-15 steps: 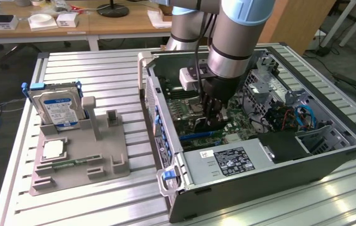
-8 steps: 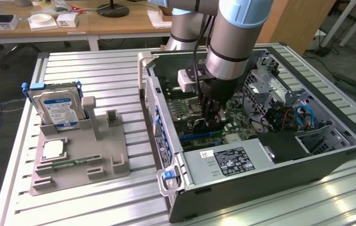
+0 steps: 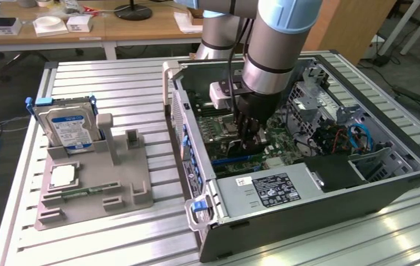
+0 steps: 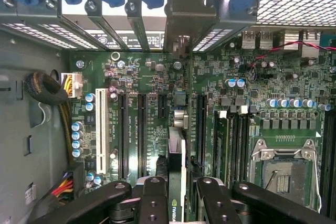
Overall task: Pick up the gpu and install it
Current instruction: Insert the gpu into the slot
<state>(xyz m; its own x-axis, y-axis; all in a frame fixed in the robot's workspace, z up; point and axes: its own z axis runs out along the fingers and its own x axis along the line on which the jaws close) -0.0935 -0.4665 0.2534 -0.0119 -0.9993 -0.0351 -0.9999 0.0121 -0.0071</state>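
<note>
The black fingers [image 4: 153, 198] were clamped on the thin green gpu [image 4: 177, 161], edge-on, its long axis along the green motherboard's [image 4: 252, 77] slots.

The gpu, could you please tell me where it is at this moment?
In the wrist view the gpu stands on edge between the tool's fingers, over the motherboard's slots. In the exterior view the tool is down inside the open computer case.

Exterior view: set high and well back, angled down on the slatted surface [image 3: 114, 83] and the open case [image 3: 306, 166]. Wrist view: mounted just above the fingers [image 4: 152, 198], looking straight into the case, close to the motherboard [image 4: 157, 103]. Both views share the motherboard area under the arm [image 3: 269, 50].
</note>
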